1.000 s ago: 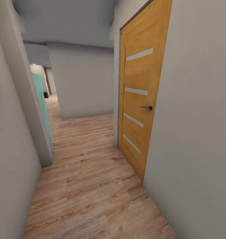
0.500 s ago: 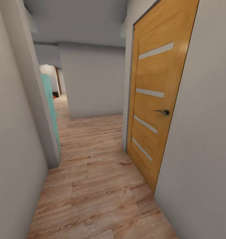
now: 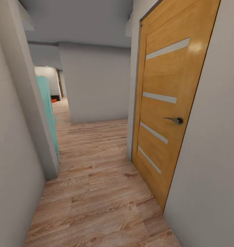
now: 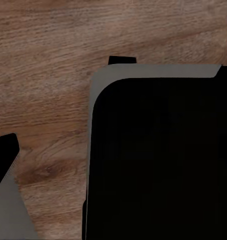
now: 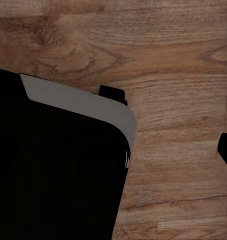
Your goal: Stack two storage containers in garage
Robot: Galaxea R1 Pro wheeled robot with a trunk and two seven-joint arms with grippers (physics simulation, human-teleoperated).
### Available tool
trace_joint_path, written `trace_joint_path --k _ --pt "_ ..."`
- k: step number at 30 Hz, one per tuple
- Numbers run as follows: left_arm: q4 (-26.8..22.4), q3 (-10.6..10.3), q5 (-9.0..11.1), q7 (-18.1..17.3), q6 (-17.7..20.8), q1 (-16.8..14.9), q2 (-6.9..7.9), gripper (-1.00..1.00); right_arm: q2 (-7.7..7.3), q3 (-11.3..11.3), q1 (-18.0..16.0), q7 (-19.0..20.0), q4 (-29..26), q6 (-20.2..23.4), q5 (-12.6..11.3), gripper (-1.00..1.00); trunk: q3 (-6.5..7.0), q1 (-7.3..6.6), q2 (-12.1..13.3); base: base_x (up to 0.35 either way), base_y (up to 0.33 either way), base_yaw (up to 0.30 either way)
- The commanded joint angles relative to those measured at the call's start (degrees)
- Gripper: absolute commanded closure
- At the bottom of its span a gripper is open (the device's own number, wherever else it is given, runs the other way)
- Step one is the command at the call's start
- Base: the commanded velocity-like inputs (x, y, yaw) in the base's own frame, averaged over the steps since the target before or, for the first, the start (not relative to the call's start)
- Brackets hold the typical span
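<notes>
1 hallway, wood floor, orange door.

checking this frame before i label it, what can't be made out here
- Small orange patch far down the hallway, head view: too small to identify.
- Room behind the wooden door, head view: the door is shut.
- Space past the teal panel, head view: cut off by the near wall corner.
- End effector states, both wrist views: a dark robot body covers much of each picture over the wood floor; fingers not identifiable.
</notes>
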Motion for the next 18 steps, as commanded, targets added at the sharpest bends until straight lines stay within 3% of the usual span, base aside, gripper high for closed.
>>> trace_joint_path --k 1,18 --pt "-0.01 0.01 0.32 0.04 -0.13 -0.01 -0.01 -1.0 0.03 0.48 -0.06 0.08 0.17 -0.35 -0.41 -1.0 -0.05 0.03 -0.02 0.32 0.0 0.0" --pt "-0.01 0.01 0.32 0.04 -0.13 -0.01 -0.01 -1.0 0.03 0.55 -0.06 0.09 0.17 -0.38 -0.01 -1.0 -0.05 0.03 -0.02 0.32 0.0 0.0"
